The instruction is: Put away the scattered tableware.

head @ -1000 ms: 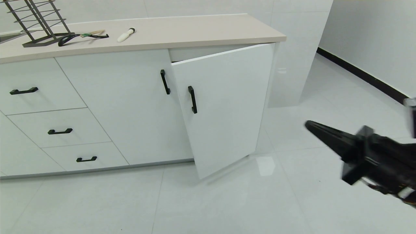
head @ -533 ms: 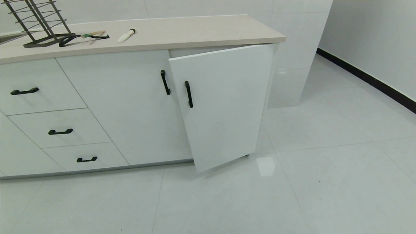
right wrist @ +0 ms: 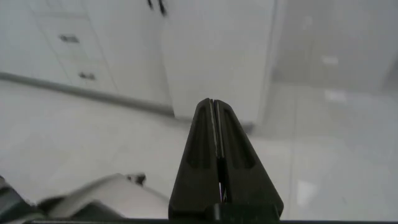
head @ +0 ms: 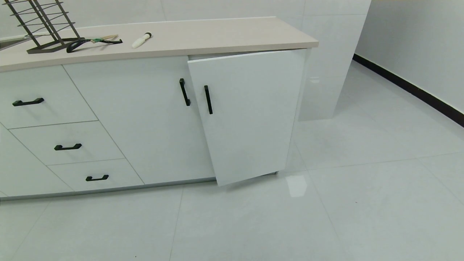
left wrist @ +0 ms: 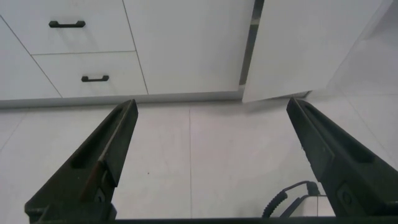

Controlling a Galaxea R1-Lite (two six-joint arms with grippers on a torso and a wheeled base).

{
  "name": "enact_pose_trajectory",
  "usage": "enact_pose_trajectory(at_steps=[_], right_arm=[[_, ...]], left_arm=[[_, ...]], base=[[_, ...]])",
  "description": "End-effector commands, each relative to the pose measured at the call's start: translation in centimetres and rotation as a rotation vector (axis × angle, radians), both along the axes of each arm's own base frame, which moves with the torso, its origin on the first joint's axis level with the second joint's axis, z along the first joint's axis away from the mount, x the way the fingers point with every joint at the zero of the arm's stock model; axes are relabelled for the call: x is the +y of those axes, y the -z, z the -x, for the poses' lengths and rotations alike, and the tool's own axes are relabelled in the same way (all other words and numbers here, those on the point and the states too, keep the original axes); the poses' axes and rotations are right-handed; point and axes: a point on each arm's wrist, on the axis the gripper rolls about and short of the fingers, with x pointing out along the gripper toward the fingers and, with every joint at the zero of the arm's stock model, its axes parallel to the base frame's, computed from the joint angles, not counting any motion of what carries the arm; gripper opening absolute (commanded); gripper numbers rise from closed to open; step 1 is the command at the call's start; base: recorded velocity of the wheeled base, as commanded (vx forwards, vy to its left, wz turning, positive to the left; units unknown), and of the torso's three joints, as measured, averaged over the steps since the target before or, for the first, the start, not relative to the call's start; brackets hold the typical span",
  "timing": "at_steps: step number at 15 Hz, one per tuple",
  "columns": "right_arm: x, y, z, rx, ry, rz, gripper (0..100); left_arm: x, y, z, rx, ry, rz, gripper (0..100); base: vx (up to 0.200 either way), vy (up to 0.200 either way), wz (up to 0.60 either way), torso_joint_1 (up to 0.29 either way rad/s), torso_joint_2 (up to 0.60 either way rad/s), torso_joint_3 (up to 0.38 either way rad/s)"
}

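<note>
Tableware (head: 141, 40) lies on the worktop (head: 217, 34) beside the wire rack (head: 40, 25); left jaws released, right jaws clenched empty; cabinet door (head: 250, 112) ajar.

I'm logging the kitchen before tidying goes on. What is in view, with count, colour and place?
Counter: 1, beige, atop the cabinets.
Wire rack: 1, black, at the counter's left end.
Dark utensil: 1, black, lying beside the rack; kind unclear.
Wooden utensil: 1, wood with green, touching the dark one.
White utensil: 1, white with dark tip, on the counter, apart.
Shut door: 1, white, black handle.
Ajar door: 1, white, black handle, under the counter's right end.
Drawers: 3, white, black handles, stacked at left.
Floor: white tiles.
Baseboard: 1, black, right wall.
Left tool: 1, black, open, above the floor.
Right tool: 1, black, shut, above the floor.
</note>
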Motion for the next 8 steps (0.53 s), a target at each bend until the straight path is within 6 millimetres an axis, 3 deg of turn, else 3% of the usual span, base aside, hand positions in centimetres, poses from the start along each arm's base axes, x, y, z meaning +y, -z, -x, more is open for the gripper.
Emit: enact_pose_trajectory(at_steps=[1, 3, 8], right_arm=[[-0.41, 0.49, 0.26, -0.023, 0.209, 0.054, 0], [-0.71, 0.84, 0.23, 0.033, 0.340, -0.037, 0], [-0.71, 0.83, 0.24, 0.030, 0.338, -0.038, 0]], left_arm=[[0.00, 0.01, 0.00, 0.001, 0.000, -0.003, 100], [-0.01, 0.00, 0.00, 0.002, 0.003, -0.035, 100], [-0.09, 0.00, 0.01, 0.004, 0.040, -0.037, 100]], base=[[0.000, 0.000, 0.00, 0.000, 0.00, 0.000], [0.000, 0.000, 0.00, 0.000, 0.00, 0.000], [0.000, 0.000, 0.00, 0.000, 0.00, 0.000]])
